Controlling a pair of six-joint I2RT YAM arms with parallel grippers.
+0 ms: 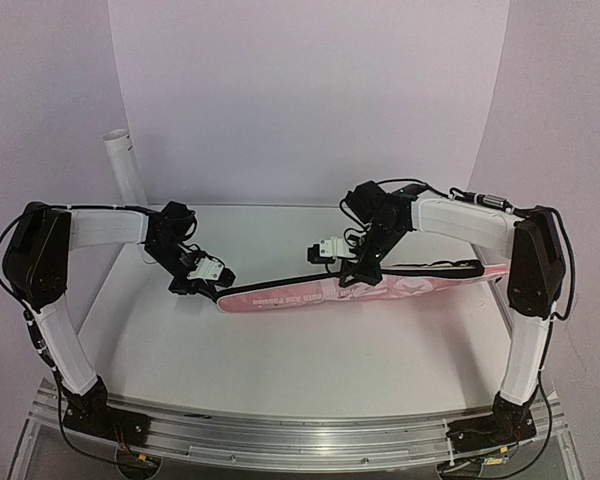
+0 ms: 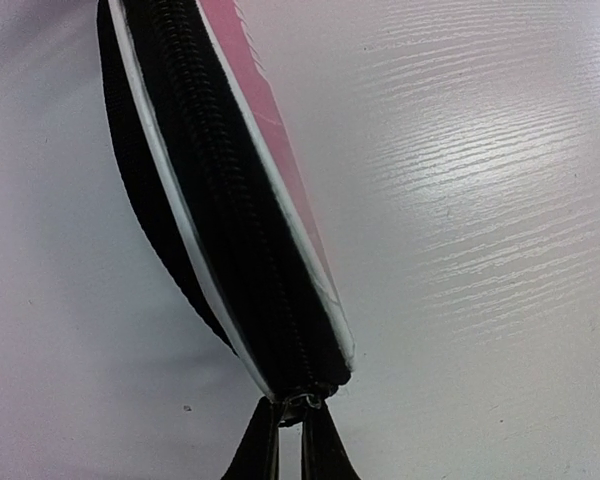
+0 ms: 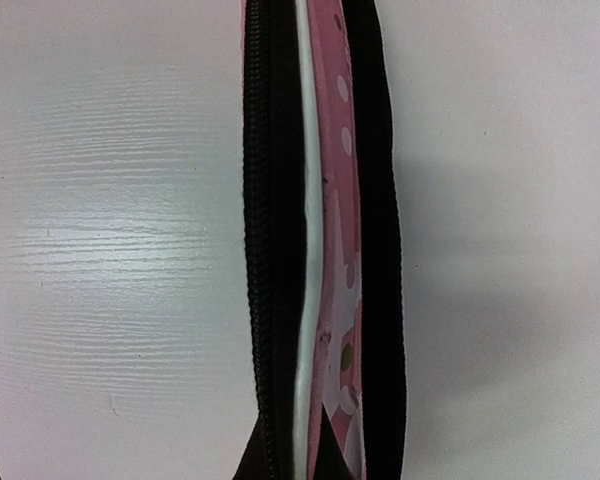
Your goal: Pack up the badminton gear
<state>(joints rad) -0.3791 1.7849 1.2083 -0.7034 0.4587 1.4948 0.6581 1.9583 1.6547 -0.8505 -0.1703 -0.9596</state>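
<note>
Left hand (image 2: 296,412) clamped on the pink bag (image 2: 220,220) at its end; right hand (image 1: 360,272) clamped mid-length

The top view is bright and even, with soft light from above. The pink bag (image 1: 310,295) makes only a faint shadow on the white surface (image 1: 280,350). Straight lines bend a little near the edges. In both wrist views the surface shines with white glare on one side of the bag, and a grey shadow lies on the other side. Close to the camera the bag is blurry, and the left fingers (image 2: 255,450) look dark and fuzzy.
</note>
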